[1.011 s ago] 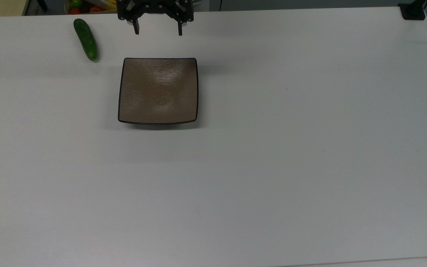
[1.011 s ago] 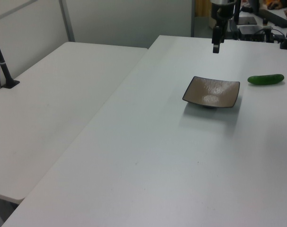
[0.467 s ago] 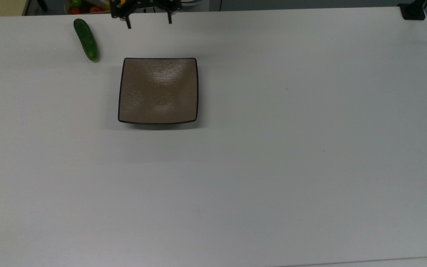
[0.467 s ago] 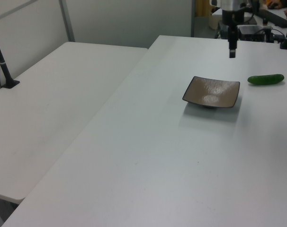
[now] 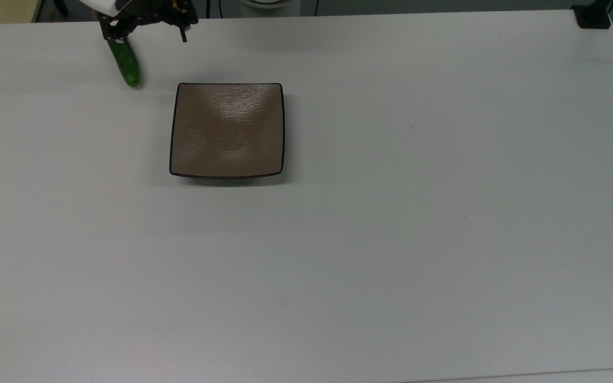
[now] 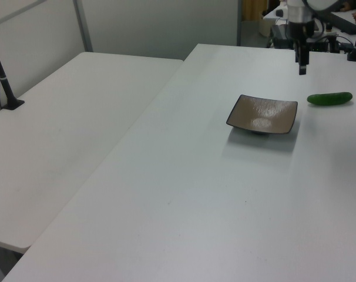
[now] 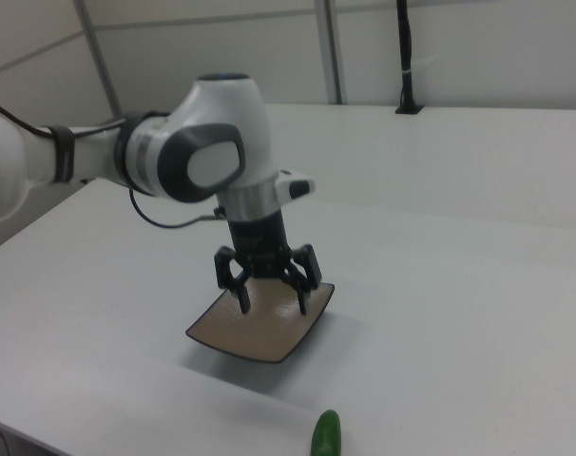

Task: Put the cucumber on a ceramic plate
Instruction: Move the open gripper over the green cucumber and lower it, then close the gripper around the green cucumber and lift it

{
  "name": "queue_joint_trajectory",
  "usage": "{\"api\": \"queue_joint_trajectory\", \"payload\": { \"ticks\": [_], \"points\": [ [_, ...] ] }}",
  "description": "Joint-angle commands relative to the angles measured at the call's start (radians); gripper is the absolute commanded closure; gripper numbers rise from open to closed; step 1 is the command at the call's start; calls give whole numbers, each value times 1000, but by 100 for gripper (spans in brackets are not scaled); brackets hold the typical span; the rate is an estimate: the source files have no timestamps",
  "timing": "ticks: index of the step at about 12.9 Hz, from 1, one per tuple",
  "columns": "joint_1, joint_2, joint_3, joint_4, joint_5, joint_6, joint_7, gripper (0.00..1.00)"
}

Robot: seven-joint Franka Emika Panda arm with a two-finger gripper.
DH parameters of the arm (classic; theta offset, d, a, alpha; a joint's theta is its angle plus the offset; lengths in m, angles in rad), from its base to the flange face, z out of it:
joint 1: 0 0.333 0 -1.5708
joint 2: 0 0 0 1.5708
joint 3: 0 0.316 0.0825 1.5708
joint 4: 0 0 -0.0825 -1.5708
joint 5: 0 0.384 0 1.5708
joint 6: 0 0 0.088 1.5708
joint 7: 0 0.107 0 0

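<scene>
Top view: short dark green cucumber (image 5: 127, 65) sits upper left on the white bench (image 5: 391, 239), square brown ceramic plate (image 5: 227, 129) just right, apart.

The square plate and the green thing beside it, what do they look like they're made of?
The plate looks like glazed ceramic: glossy brown with bright reflections, faint ripples and a thin dark rim. The cucumber has dark green, slightly shiny skin; whether real or plastic cannot be told.

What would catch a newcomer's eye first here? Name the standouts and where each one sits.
The glossy brown ceramic plate sits alone on the white table, upper left of centre in the top view. The dark green cucumber lies on the table beyond the plate's upper-left corner. The open gripper hangs from the white arm, its fingertips above the table.
</scene>
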State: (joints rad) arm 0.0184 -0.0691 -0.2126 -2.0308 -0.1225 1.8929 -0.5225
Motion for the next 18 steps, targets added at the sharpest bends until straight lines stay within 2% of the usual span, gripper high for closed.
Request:
{"api": "queue_joint_trajectory", "payload": {
  "ticks": [1,6,9,14,18],
  "points": [
    [6,-20,-62,-83,-43,41,-45,0],
    [-15,-18,-206,-131,-42,15,-54,0],
    [-17,31,-264,-135,-43,43,-100,0],
    [-37,138,-274,-134,-52,161,-133,0],
    [-37,163,-274,-149,-74,176,-133,0]
  ]
}}
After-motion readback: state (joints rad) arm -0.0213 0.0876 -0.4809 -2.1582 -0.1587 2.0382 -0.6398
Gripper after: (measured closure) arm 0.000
